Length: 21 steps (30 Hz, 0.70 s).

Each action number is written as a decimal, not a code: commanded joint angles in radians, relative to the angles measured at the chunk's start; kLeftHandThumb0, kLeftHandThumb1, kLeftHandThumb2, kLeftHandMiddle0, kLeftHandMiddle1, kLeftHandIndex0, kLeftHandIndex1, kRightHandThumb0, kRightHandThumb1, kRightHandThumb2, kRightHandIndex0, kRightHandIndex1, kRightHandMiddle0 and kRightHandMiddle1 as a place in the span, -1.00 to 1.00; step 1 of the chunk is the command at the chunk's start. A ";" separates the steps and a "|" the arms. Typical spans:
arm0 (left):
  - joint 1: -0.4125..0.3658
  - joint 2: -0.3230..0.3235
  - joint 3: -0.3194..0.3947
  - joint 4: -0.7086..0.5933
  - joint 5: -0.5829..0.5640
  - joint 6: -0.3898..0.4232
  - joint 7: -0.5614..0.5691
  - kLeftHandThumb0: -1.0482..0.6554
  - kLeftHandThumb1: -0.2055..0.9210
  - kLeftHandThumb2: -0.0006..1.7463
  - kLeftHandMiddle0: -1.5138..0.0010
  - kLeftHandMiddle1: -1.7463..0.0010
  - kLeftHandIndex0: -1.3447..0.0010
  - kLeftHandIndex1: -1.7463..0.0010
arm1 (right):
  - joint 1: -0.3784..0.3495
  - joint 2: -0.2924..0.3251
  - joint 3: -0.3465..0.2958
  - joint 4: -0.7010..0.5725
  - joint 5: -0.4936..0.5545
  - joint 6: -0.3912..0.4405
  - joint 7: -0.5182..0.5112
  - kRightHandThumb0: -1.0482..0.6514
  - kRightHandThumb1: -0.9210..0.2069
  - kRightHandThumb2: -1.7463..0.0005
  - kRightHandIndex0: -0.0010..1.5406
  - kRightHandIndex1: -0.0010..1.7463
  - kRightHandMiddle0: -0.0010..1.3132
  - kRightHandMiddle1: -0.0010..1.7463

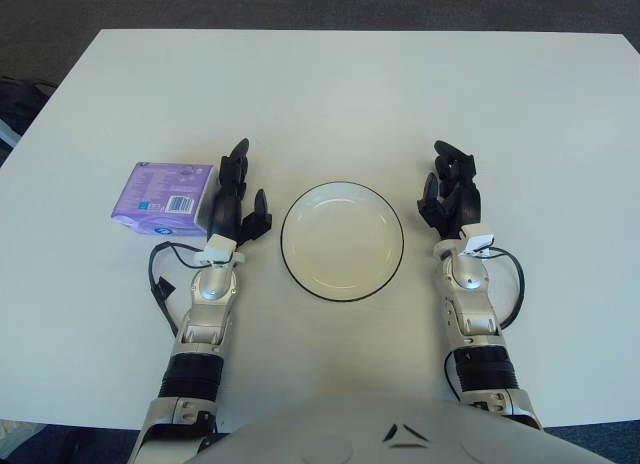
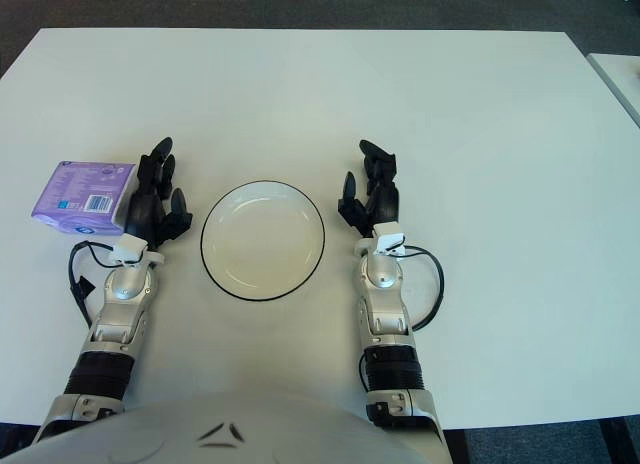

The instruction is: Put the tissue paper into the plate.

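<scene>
A purple tissue pack lies on the white table at the left, with its barcode label facing up. A white plate with a dark rim sits empty at the table's middle front. My left hand rests on the table between the pack and the plate, right beside the pack's right edge, fingers spread and holding nothing. My right hand rests just right of the plate, fingers relaxed and empty.
The white table stretches far behind the plate and hands. Dark floor shows beyond its far edge, and a dark object lies off the table's left side. Cables loop at both wrists.
</scene>
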 commanded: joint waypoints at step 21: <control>0.059 -0.004 0.001 0.060 -0.002 0.025 -0.008 -0.67 1.00 0.01 0.68 0.99 1.00 0.45 | 0.072 0.005 -0.004 0.061 0.004 0.057 0.002 -0.44 -1.00 0.18 -0.67 -0.50 -1.00 -0.02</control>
